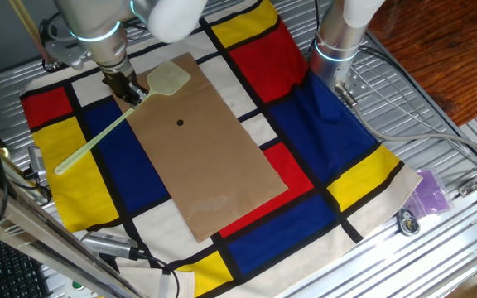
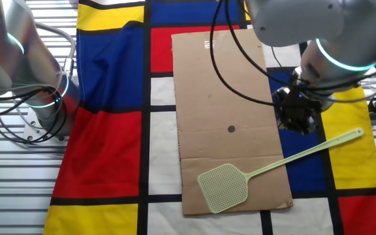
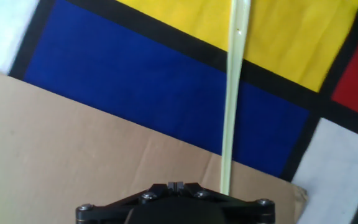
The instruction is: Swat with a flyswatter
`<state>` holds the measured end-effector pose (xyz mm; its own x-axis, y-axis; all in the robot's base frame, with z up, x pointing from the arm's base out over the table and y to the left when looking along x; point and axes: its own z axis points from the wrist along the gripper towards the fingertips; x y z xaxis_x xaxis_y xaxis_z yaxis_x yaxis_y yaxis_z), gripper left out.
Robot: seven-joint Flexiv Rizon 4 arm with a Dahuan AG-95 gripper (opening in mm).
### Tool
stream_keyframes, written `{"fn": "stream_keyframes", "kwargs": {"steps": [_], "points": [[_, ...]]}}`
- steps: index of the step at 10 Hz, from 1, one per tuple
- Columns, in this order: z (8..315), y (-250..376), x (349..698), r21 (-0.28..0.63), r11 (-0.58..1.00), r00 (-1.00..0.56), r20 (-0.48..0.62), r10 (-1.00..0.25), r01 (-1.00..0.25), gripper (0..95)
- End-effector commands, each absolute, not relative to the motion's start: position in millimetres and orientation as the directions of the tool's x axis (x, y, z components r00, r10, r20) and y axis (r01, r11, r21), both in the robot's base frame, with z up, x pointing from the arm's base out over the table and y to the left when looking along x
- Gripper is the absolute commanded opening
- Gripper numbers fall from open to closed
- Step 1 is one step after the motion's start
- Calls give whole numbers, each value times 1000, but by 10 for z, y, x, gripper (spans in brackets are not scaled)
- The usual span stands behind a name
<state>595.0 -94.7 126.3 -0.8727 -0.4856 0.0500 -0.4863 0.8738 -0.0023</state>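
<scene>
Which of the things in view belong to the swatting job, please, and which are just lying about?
Belongs to the job:
flyswatter, head lying on the brown sheet
gripper, over its handle
dark spot on the sheet, probably the target

Just lying about:
checked cloth
purple packet

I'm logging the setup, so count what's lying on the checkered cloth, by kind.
Flyswatter: 1
Brown sheet: 1
Dark dot on the sheet: 1
Total: 3

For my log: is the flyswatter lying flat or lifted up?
Lying flat: the flyswatter has its head on the brown sheet and its handle on the cloth.
</scene>
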Motion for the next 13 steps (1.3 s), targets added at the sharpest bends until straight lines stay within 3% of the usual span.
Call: {"fn": "stream_keyframes", "kwargs": {"steps": [1, 7, 8, 13], "points": [[1260, -945, 5947, -24, 881, -881, 50, -470, -472, 0], [930, -1506, 6285, -27, 857, -857, 11, -515, -515, 0], [861, -1571, 6336, -26, 856, -856, 7, -517, -517, 190], [476, -1621, 6541, 0, 866, -866, -11, -500, -500, 190]]}}
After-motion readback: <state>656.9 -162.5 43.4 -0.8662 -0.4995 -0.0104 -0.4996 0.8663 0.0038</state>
